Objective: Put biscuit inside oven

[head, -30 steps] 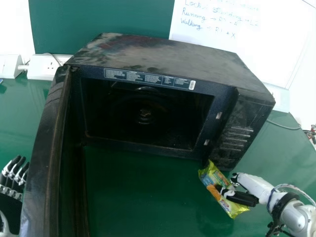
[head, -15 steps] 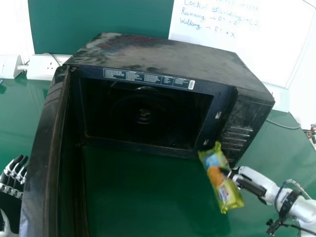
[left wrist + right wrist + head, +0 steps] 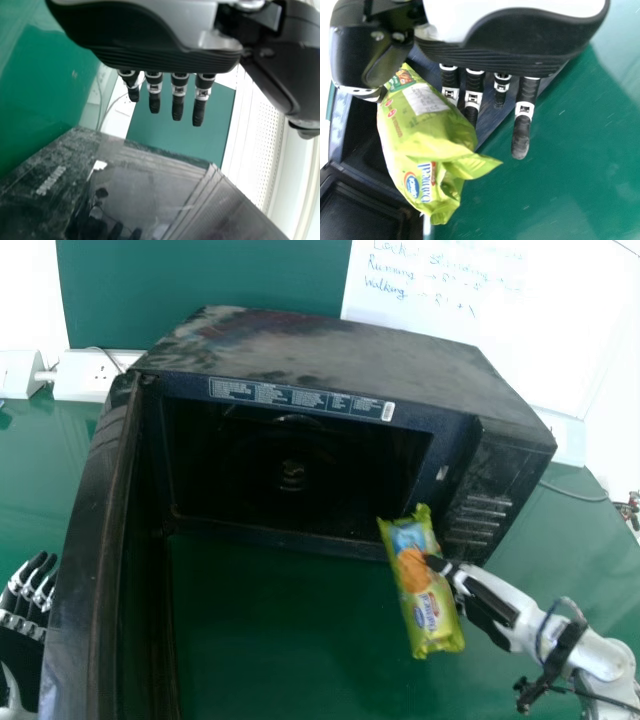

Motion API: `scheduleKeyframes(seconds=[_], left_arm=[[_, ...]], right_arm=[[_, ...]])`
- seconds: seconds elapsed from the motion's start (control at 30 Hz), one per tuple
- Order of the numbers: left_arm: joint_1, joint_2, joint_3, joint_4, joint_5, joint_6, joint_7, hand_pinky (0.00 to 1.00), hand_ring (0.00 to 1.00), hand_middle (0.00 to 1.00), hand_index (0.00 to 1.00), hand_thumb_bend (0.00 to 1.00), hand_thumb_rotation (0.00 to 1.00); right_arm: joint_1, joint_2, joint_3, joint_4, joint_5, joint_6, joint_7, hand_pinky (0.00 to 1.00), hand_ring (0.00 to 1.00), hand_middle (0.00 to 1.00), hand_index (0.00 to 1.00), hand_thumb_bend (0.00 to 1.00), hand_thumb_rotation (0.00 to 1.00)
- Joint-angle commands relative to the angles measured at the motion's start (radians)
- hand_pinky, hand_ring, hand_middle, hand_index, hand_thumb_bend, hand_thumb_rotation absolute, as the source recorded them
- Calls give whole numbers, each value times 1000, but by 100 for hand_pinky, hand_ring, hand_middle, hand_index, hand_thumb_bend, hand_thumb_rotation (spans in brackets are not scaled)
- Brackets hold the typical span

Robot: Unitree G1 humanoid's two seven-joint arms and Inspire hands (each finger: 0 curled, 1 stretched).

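The right hand [image 3: 493,602] pinches the yellow-green biscuit packet [image 3: 424,605] — in front of the microwave oven [image 3: 330,352], at four o'clock from its cavity. Left hand [image 3: 22,625] at eight o'clock — fingers loosely spread.

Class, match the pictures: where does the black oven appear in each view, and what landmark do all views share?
Head view: oven, across the middle, door open.
Left wrist view: its glossy black surface, past the left hand.
Right wrist view: its opening, behind the biscuit packet.
Shared landmark: the green table.
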Motion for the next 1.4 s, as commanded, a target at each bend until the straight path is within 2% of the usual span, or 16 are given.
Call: scheduleKeyframes(seconds=[0.0,0.2,0.4,0.53,0.67,1.07,1.27,1.37], left_arm=[[4,-1,5,18,0,-27,-29,90,92,95,93,80,98],[21,-22,-2,-16,36,-14,9,88,93,95,94,82,98],[30,-24,-8,-27,34,-5,14,77,89,92,91,79,97],[40,-26,-11,-39,55,1,26,77,85,90,89,81,100],[49,-25,-10,-41,78,-3,30,77,85,89,89,81,100],[34,-20,-14,-11,32,-12,-19,76,84,89,89,84,100],[53,-35,-19,-39,63,6,14,76,84,88,89,84,100],[44,-33,-19,-18,48,-14,-9,78,86,88,88,85,100]], right_arm=[[-26,7,19,-22,2,-21,3,27,43,53,54,50,0],[-78,3,65,-33,-24,-48,12,27,43,53,53,50,0],[-144,15,129,-52,-89,-74,-13,28,43,53,53,50,0],[-209,29,180,-45,-131,-107,-12,28,43,53,54,50,0],[-267,49,214,-41,-151,-91,-15,27,45,49,55,50,0],[-394,102,298,12,-202,-86,-7,25,45,49,54,50,0],[-460,131,330,67,-226,-98,-2,26,44,51,54,50,0],[-497,153,348,104,-243,-94,-11,26,45,49,54,50,0]])
